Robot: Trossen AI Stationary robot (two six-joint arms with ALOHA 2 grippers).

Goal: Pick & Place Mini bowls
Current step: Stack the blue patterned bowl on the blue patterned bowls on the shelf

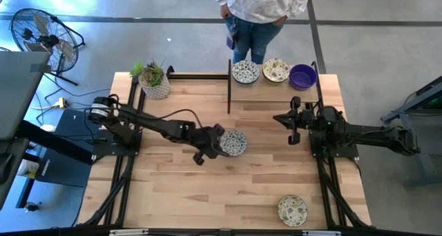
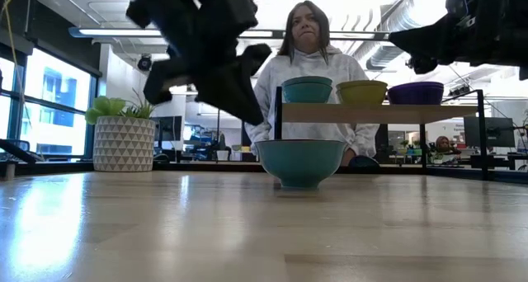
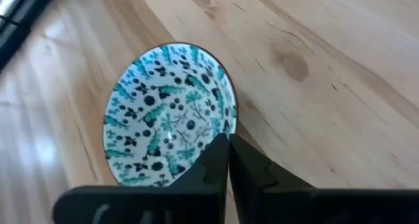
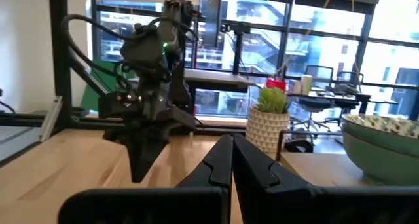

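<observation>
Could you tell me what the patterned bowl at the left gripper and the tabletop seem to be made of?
The patterned bowl looks like glazed ceramic: glossy white inside with teal and dark floral print and soft highlights. The left gripper is shut just above its rim. The tabletop appears to be light, smoothly finished wood, with visible grain, knots and plank seams.

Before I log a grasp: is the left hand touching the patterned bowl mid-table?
Not touching: low view shows the left hand shut just above the patterned bowl's rim.

Five mini bowls (image 1: 233, 143): three shelved, two on table.
</observation>
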